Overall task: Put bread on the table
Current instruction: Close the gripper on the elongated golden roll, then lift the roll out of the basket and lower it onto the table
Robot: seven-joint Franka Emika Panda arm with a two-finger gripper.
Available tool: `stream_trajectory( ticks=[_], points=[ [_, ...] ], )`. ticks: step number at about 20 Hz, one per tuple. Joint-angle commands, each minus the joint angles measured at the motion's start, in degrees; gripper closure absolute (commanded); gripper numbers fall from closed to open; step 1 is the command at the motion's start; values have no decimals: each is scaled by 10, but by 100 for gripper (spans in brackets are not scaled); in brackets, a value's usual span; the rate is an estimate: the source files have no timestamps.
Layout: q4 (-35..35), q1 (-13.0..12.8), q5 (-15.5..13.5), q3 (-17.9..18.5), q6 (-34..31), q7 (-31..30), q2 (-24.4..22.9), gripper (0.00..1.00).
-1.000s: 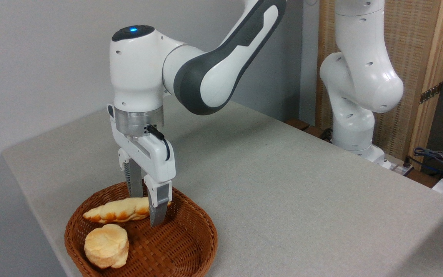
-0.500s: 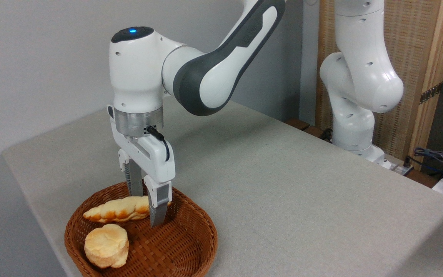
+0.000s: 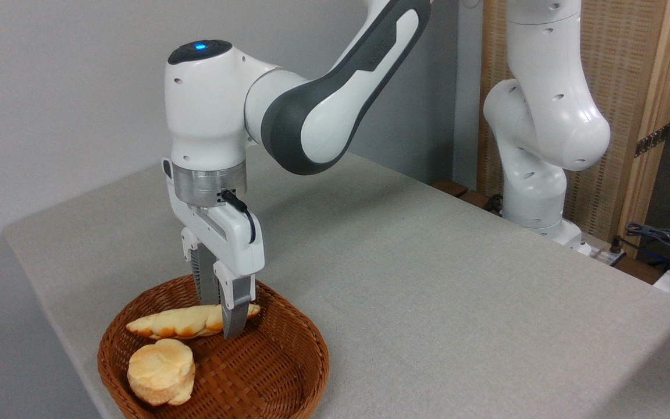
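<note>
Barely begun: gripper [image 3: 223, 314] still fairly wide, closing around the braided loaf [image 3: 181, 322] at twelve o'clock in the wicker basket [image 3: 288, 372], round bun [image 3: 161, 372] at eight o'clock, neither piece yet out on the table [image 3: 428, 291].

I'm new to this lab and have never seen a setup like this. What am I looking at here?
One fixed camera looks across a table. The white and grey machine is a robot arm whose two-finger gripper points down into a wicker basket near the table's corner. In the basket lie two pieces of bread: a long braided loaf and a round bun. The fingers are closing around the loaf's right end, which lies low in the basket. No bread is on the table yet.
</note>
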Motion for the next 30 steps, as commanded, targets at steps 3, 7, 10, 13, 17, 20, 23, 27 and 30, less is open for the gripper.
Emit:
stream_trajectory(
  ticks=[3,7,10,13,17,20,23,27,30],
  points=[
    [4,-1,1,0,2,0,2,60],
    [4,-2,1,0,2,0,2,60],
    [4,-2,1,0,2,1,2,62],
    [4,-2,1,-6,2,2,2,72],
    [6,-2,1,-9,1,-1,-7,72],
    [8,-2,1,-20,-1,-3,-32,72],
    [8,-2,1,-21,-33,3,-43,72],
    [8,-1,1,-20,-39,1,-68,72],
    [8,-1,-20,-18,-40,-1,-85,72]
  ],
)
